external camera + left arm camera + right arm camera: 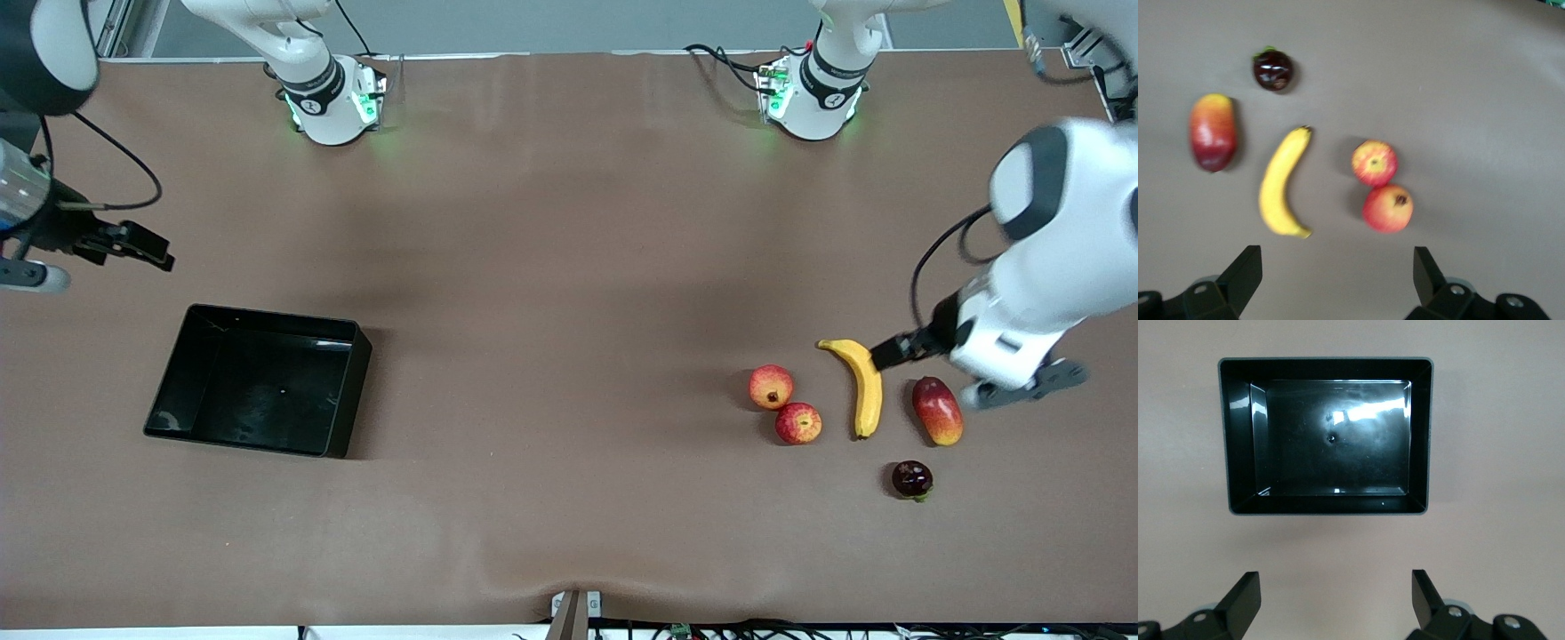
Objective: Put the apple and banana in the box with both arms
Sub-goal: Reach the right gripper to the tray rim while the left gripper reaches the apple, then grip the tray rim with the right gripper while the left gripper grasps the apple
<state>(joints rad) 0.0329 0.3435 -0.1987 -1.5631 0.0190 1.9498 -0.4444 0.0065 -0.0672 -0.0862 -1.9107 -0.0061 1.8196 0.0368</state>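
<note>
The apple [798, 423] [1374, 162], red with yellow streaks, lies toward the left arm's end of the table. The yellow banana [864, 387] [1281, 183] lies beside it, apart from it. My left gripper [893, 351] [1337, 273] hangs open and empty over the table, just off the banana's end that points toward the robot bases. The black box [178, 364] [1238, 440] sits empty toward the right arm's end. My right gripper [133, 244] [1337, 593] is open and empty over bare table just outside the box's rim.
A round red-orange fruit with a dark nub [771, 387] [1388, 208] touches the apple. A red-yellow mango [937, 411] [1213, 131] lies beside the banana, and a dark purple fruit [912, 479] [1273, 70] lies nearer the camera.
</note>
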